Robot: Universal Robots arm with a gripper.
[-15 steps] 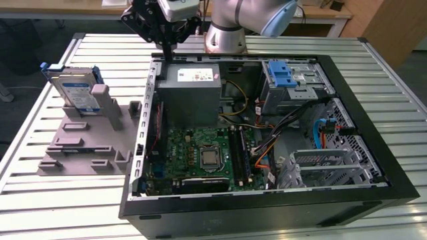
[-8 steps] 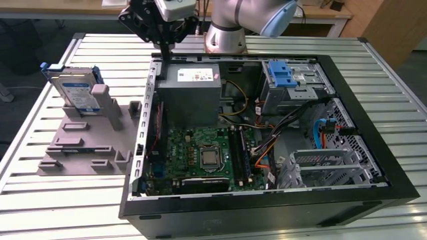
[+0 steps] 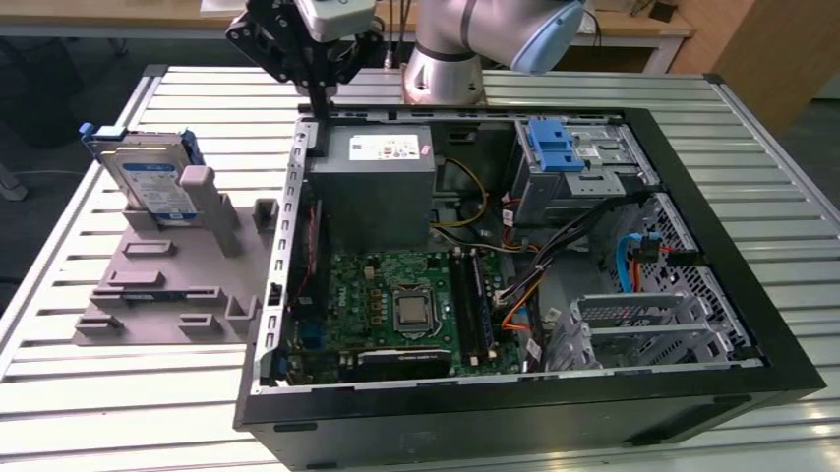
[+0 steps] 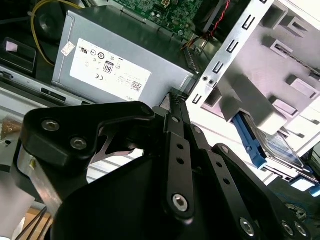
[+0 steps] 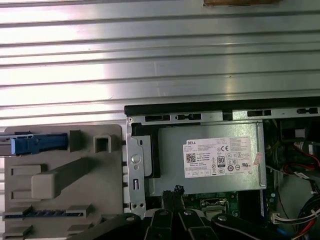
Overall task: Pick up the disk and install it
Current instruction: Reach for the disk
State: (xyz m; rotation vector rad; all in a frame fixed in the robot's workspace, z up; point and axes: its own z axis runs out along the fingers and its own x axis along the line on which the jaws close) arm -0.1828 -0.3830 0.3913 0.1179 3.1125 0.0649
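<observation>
– Gripper [image 3: 322,104] first: how do its fingers stand?
– Closed, tip against tip, with nothing between them. It has hold of nothing.
– Where is it?
– In the exterior view it hangs from the arm [image 3: 473,39] over the back corner of the open computer case [image 3: 525,425], on the exterior view's left side of that case. It points down at the rim, just beside the grey power supply [image 3: 381,175]. In the first wrist view the black fingers [image 5: 170,197] sit over the edge of that power supply, close to the case's metal wall.
– And the disk?
– The disk [image 3: 148,182] is outside the case. It stands on edge in the grey fixture [image 3: 171,290], which lies on the slatted metal table [image 3: 79,403] to the exterior view's left of the case. Its white-and-blue label faces the camera, its blue frame shows along the edges, and one upright post [image 3: 200,197] of the fixture stands in front of it.
– Is it touching the gripper?
– No, they are well apart. In the second wrist view the disk [image 4: 280,145] shows beyond the fixture, off to one side of the fingers.
– What is inside the case?
– A green circuit board [image 3: 393,295], loose cables, and a blue latch [image 3: 558,147] on the metal bay at the back, on the exterior view's right.
</observation>
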